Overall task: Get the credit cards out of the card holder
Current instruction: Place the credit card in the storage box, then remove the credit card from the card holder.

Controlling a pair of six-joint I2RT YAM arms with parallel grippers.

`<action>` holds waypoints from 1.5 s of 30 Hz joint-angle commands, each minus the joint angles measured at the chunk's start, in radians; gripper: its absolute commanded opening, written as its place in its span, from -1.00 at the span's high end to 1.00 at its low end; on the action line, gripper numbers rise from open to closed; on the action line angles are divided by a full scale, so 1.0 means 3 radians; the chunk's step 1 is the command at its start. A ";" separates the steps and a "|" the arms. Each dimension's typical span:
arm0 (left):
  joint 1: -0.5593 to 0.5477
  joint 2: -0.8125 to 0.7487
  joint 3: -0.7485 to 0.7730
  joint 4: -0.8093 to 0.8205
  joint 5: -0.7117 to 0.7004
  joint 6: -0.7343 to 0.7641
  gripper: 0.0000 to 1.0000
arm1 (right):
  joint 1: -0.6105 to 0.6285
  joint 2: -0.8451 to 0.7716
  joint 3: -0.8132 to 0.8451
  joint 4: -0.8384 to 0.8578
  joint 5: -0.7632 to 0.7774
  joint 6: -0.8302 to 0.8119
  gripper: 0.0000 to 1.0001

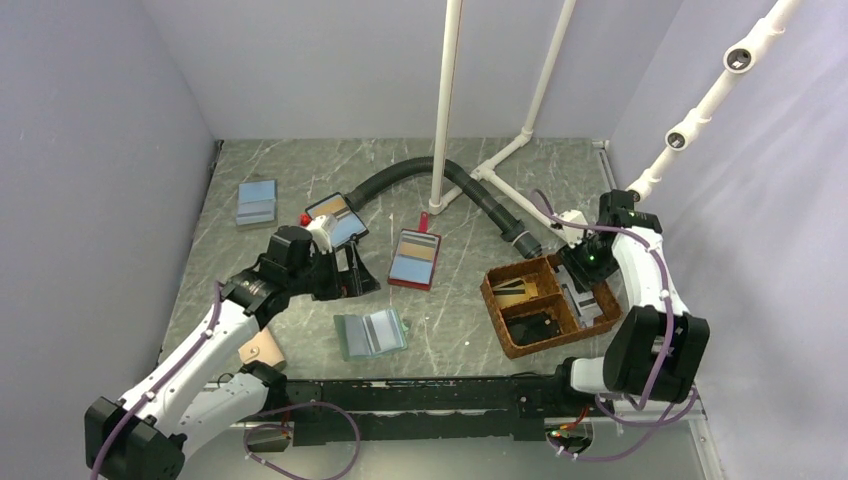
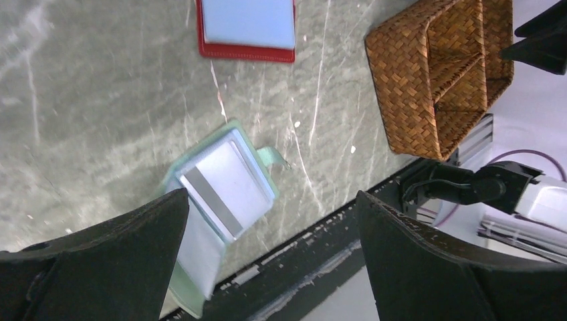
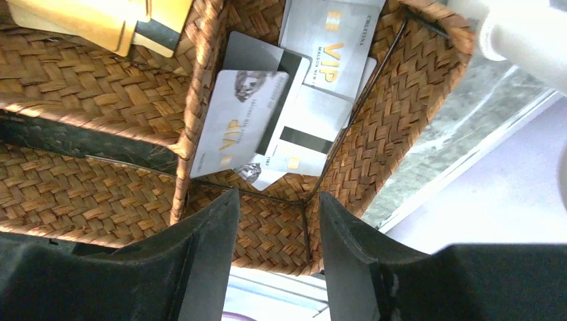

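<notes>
The teal card holder lies open on the table near the front edge. In the left wrist view the holder has a pale blue-grey credit card with a grey stripe in its pocket. My left gripper hovers just behind the holder, open and empty; its own view shows the holder partly behind the left finger. My right gripper is open and empty above the right compartment of the wicker basket. Several silver credit cards lie in that compartment.
A red-edged holder lies mid-table and a black-edged holder behind my left arm. A blue holder is at the far left and a tan one by the left arm. A black hose and white pipes stand behind.
</notes>
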 commanded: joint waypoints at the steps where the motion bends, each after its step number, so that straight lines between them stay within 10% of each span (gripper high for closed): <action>1: 0.0008 0.0059 0.0049 -0.0295 0.0193 -0.0401 -0.99 | 0.0034 -0.0278 0.0114 -0.0068 -0.0369 -0.0104 -0.02; 9: -0.0011 0.0107 -0.0161 -0.0245 0.0381 -0.0943 -0.93 | 0.0379 -0.0456 0.0275 -0.0422 -0.1508 -0.0438 -0.10; 14: -0.0100 0.0235 -0.0306 -0.0019 0.0458 -0.1174 -0.40 | 0.0800 -0.0451 0.0314 -0.0229 -0.2108 -0.0522 -0.28; 19: -0.0356 0.0496 -0.0308 0.0053 0.0252 -0.1261 -0.29 | 0.1510 -0.0176 0.0357 -0.0062 -0.2729 -0.0584 -0.44; 28: -0.0659 0.1105 -0.0343 -0.0071 -0.0253 -0.1329 -0.34 | 0.2650 0.0603 0.0444 0.1124 -0.2779 0.1230 0.28; 45: -0.0672 0.0995 -0.0933 0.0691 -0.0151 -0.1437 -0.43 | 0.3200 0.1803 0.0640 0.2188 -0.2670 0.3385 0.60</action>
